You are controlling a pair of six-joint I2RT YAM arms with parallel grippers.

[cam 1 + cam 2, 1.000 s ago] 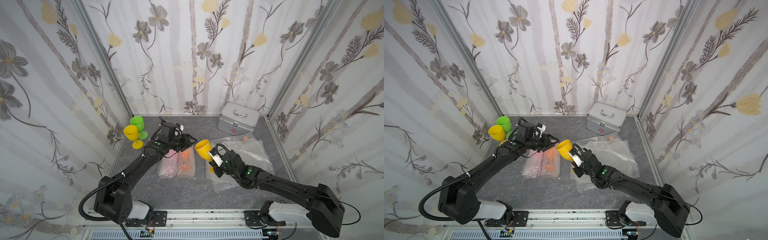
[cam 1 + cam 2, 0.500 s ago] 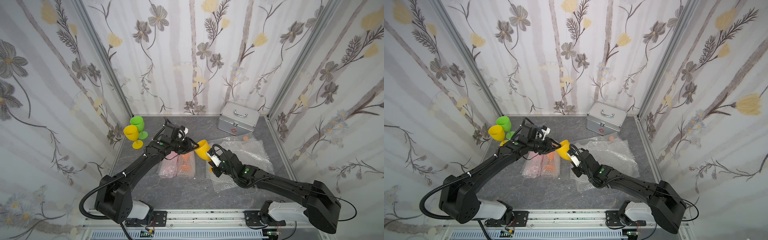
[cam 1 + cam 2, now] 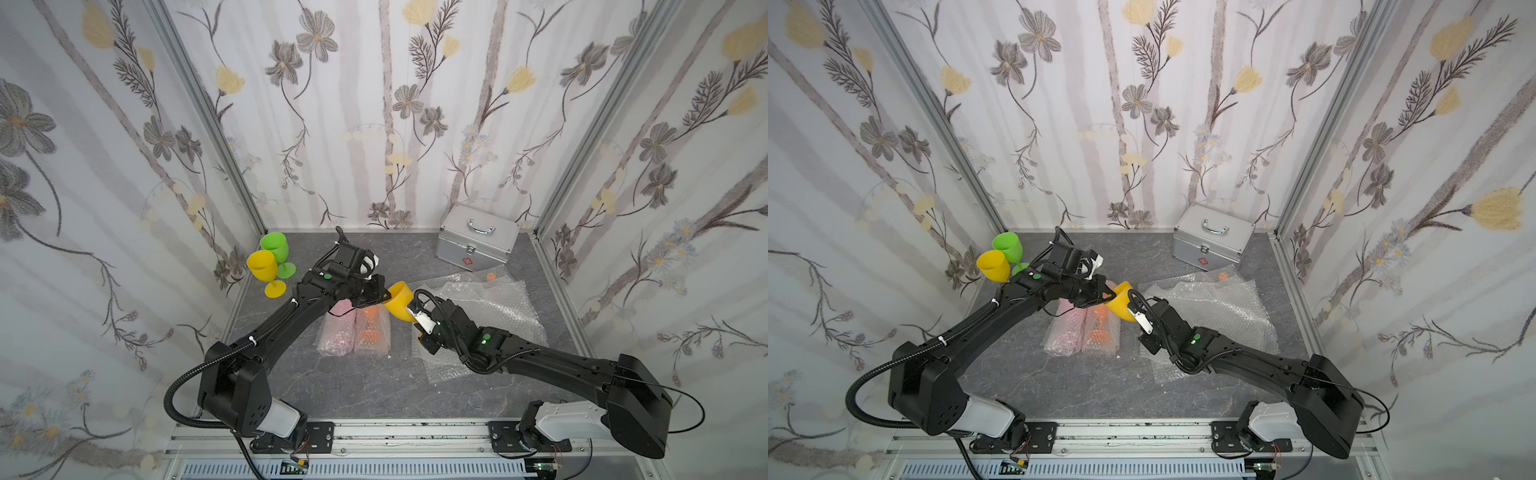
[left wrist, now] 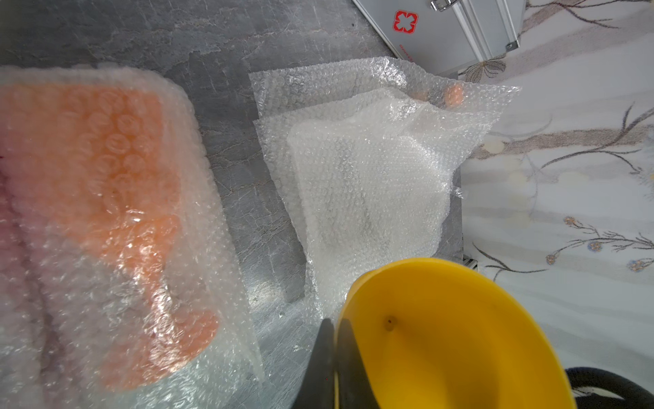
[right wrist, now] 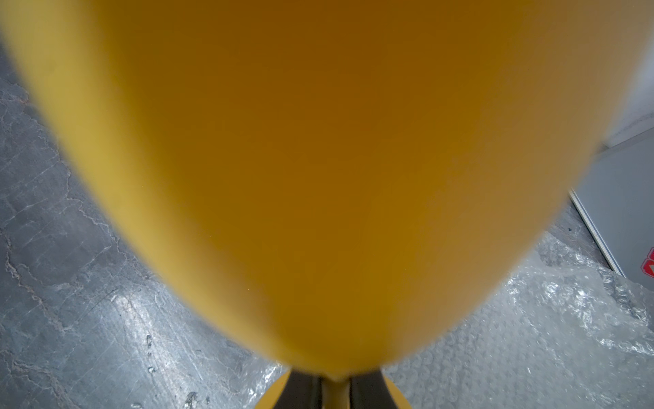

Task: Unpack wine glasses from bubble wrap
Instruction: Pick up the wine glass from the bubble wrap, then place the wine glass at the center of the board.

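Both top views looked down from high above the near edge toward the back wall (image 3: pixel 374 124), sharing the whole table (image 3: pixel 365 386). The left wrist camera faced down, near the flat bubble wrap (image 4: pixel 371 184). The right wrist camera sat against the amber-yellow goblet (image 5: pixel 318 159) (blurred, filling the frame), which every view caught.

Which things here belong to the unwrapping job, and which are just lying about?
Job: amber goblet, green goblet, yellow goblet, wrapped orange goblet, wrapped pink goblet, loose bubble wrap.
Lying about: metal case, small orange object.
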